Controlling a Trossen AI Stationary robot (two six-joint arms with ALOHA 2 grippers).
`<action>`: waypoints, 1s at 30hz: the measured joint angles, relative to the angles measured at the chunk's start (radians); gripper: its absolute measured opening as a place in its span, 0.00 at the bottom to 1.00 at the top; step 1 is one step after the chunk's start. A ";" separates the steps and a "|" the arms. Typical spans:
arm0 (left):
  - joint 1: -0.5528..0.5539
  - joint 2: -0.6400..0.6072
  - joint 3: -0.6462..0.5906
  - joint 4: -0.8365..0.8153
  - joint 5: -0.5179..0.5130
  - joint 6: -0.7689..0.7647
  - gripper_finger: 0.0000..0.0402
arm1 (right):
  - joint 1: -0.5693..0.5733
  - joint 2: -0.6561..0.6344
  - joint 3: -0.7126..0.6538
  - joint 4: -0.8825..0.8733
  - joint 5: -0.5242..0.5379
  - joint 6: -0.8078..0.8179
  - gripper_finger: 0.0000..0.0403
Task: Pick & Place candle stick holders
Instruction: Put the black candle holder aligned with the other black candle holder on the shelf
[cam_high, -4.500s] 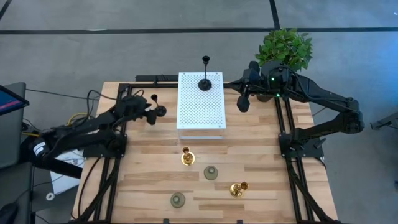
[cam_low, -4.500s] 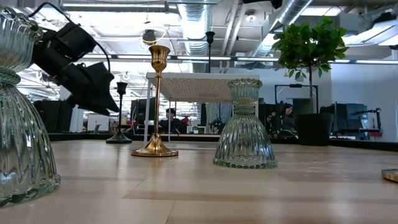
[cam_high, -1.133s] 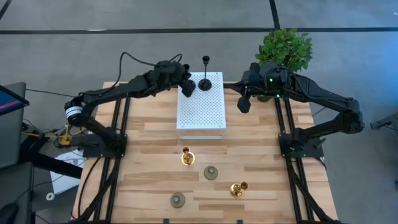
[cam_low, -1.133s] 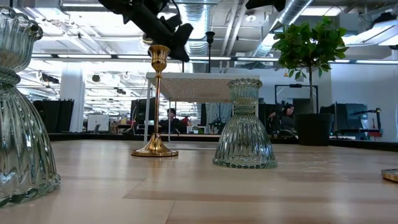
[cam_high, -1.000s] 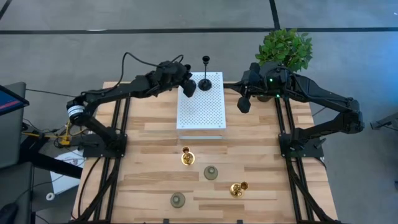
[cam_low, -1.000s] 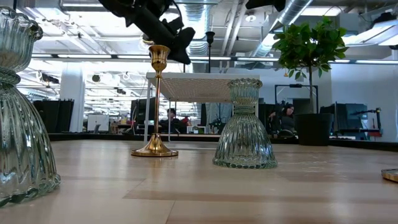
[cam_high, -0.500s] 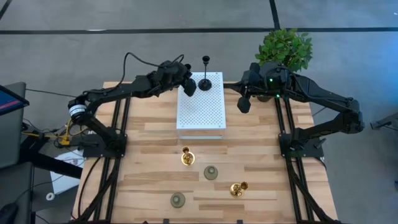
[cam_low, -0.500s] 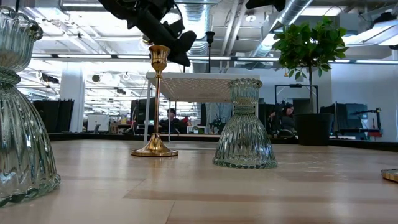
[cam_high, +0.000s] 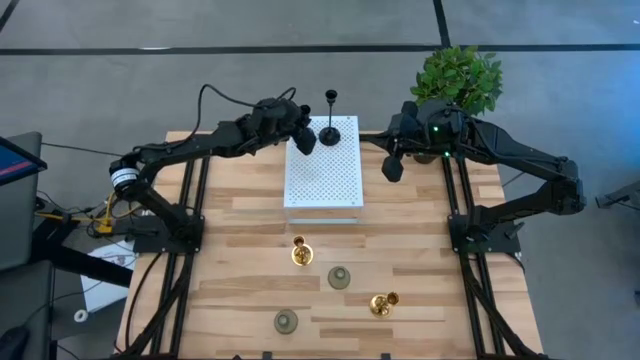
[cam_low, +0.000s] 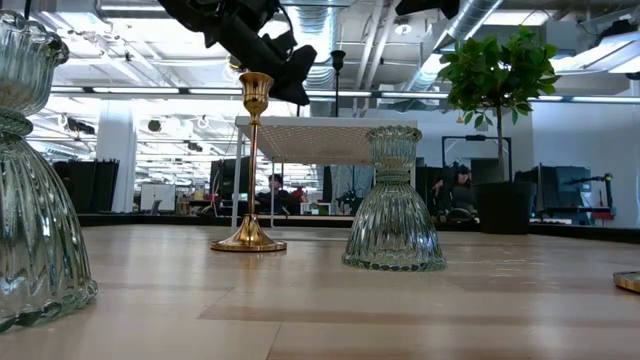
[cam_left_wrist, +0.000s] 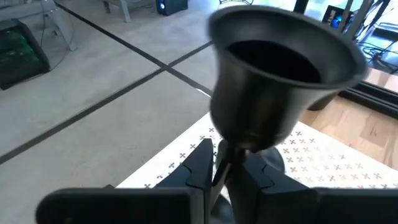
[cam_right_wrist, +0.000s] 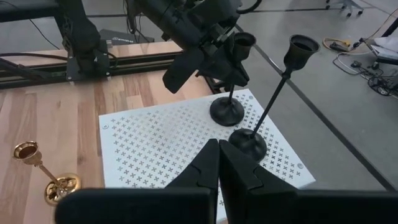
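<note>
Left gripper (cam_right_wrist: 219, 62): fingers clamped on black holder (cam_right_wrist: 231, 81) stem, base on white platform (cam_high: 322, 175). Right gripper (cam_high: 392, 167) beside platform, fingers closed, empty.

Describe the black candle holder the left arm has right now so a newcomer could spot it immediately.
Find the white perforated platform at the table's far middle. Two black thin-stemmed holders are at its far end. Yours is the black holder whose stem is clamped by the left gripper; the other black holder stands free beside it.

Overhead camera straight down, low camera table-level, wrist cameras close, all sharing white platform (cam_high: 322, 170).
</note>
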 joint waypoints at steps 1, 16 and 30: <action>0.000 0.000 -0.004 0.003 0.000 0.000 0.08 | 0.000 0.000 0.000 0.000 0.000 0.000 0.00; 0.000 0.000 -0.009 -0.003 -0.064 0.005 0.24 | 0.000 0.000 0.000 -0.026 0.000 0.000 0.00; -0.009 -0.049 -0.010 -0.021 -0.089 0.034 0.42 | 0.000 0.000 0.000 -0.026 0.000 0.000 0.00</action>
